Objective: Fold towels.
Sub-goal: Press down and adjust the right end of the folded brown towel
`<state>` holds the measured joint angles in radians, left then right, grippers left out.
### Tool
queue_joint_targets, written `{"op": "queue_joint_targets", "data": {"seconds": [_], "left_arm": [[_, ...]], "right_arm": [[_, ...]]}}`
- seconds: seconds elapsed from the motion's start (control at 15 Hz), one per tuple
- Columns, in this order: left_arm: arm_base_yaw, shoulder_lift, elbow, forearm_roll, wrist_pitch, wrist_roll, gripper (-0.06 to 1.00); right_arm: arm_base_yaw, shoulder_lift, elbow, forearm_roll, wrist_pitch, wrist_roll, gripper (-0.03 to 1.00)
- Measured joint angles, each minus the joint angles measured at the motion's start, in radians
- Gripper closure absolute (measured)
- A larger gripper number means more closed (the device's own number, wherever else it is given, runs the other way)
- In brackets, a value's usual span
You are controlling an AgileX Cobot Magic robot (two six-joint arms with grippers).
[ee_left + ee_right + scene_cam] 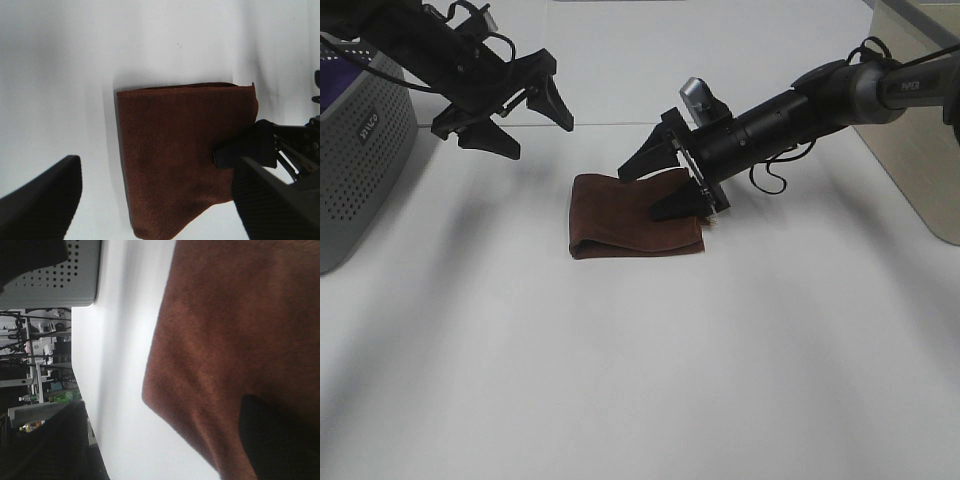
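On the right edge of the towel (625, 218), the right claw (662, 185) stands spread wide. One finger presses down on the cloth and the other sits near the far edge. The reddish-brown towel lies folded in the middle of the white bench (640, 380). Well apart to the left, the left claw (528, 122) hangs spread and empty above the bench, near a grey perforated basket (360, 160).

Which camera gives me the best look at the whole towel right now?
Exterior high: the folded towel lies whole on the table, only its right edge under the right claw. Left wrist hides one corner; right wrist shows only a close-up patch.
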<state>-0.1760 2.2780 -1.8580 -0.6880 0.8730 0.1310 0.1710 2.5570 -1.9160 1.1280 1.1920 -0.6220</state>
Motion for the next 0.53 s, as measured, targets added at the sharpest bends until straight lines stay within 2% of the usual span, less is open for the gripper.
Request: {"op": "queue_joint_targets", "data": {"seconds": [0.2, 0.53], "left_arm": [[0.0, 0.0, 0.0, 0.006, 0.008, 0.0, 0.17], [0.0, -0.004, 0.0, 0.01, 0.058, 0.0, 0.17]], "right_arm": [[-0.046, 0.015, -0.003, 0.009, -0.002, 0.003, 0.19], [-0.051, 0.001, -0.006, -0.009, 0.008, 0.008, 0.19]]}}
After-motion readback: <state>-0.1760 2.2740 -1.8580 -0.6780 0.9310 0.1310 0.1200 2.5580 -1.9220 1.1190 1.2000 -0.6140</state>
